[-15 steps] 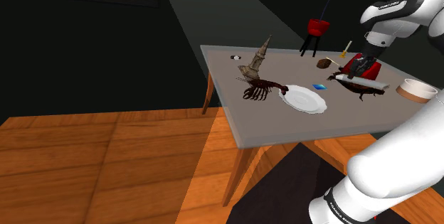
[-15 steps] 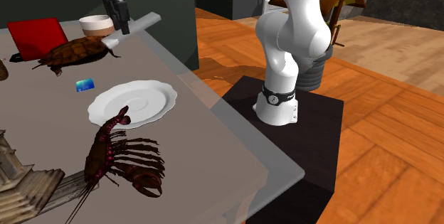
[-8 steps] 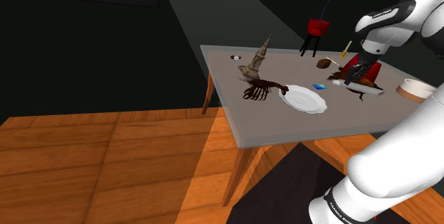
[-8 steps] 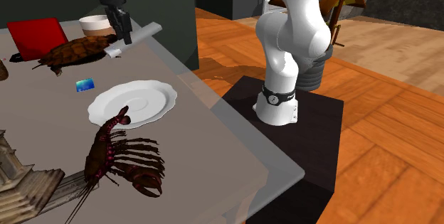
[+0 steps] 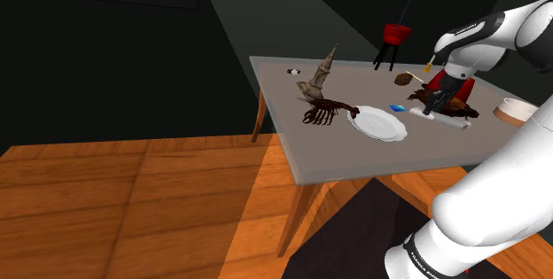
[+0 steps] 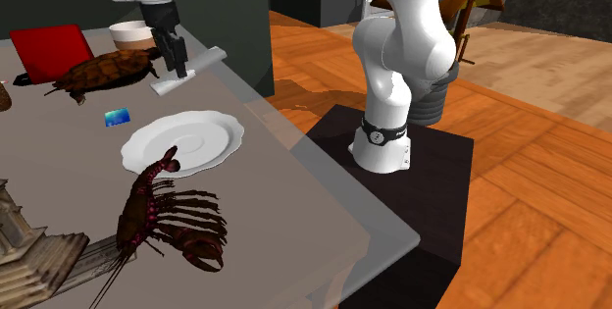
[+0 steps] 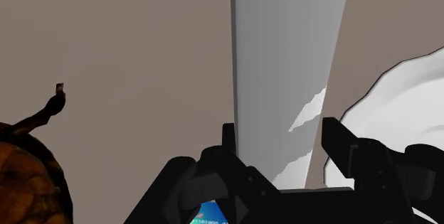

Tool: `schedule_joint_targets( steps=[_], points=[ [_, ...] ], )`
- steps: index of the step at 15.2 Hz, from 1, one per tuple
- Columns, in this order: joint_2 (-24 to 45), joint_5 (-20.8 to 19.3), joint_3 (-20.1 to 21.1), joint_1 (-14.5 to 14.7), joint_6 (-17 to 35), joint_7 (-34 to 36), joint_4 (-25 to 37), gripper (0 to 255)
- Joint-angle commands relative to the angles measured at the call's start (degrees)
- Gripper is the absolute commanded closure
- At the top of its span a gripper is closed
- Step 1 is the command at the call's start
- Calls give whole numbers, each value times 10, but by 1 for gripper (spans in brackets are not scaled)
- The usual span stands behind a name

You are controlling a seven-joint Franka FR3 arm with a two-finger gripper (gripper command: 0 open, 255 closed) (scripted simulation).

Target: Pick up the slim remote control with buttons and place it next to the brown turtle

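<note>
- Shoulder view: I count one grey table (image 5: 354, 158). It carries one white plate (image 5: 377, 124), one dark red lobster (image 5: 326, 111), one tower figurine (image 5: 317, 75), one blue card (image 5: 396, 107), one brown turtle (image 5: 452, 106) and one bowl (image 5: 517, 110). One red pot (image 5: 395, 34) on dark legs stands behind the table.
- Shoulder view: the single gripper (image 5: 440, 100) sits low at the turtle. The one remote (image 5: 447, 120), drawn pale grey, runs along the turtle's flank on the side nearest this camera.
- Second exterior view: the gripper (image 6: 179, 68) points down with its fingers clamped across the remote (image 6: 201, 65).
- Second exterior view: the remote is tilted, and its lower end points toward the blue card. I cannot tell whether that end touches the table (image 6: 294, 189).
- Second exterior view: the remote is just beside the turtle (image 6: 98, 70), between it and the table edge. One flat red slab (image 6: 49, 50) and the bowl (image 6: 130, 32) lie beyond the turtle. The blue card (image 6: 118, 116) lies between the turtle and the plate.
- Second exterior view: I count one lobster (image 6: 162, 214) next to the plate, and one black box (image 6: 392, 219) under the arm.
- Wrist view: two black fingers (image 7: 336, 141) press on the two long sides of the remote (image 7: 288, 52), which runs straight away from the gripper (image 7: 281, 144).
- Wrist view: the turtle (image 7: 25, 183) is on one side of the remote and the plate (image 7: 398, 94) on the other. The blue card (image 7: 206, 217) shows partly behind the fingers.
</note>
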Motion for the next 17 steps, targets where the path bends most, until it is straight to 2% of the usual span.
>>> schedule_joint_targets(
  steps=[1,13,17],
  points=[
    [9,7,0,-1,13,-5,-6,255],
    [69,60,8,-12,102,-42,-50,255],
    [69,59,8,-12,102,-42,-50,255]
  ],
)
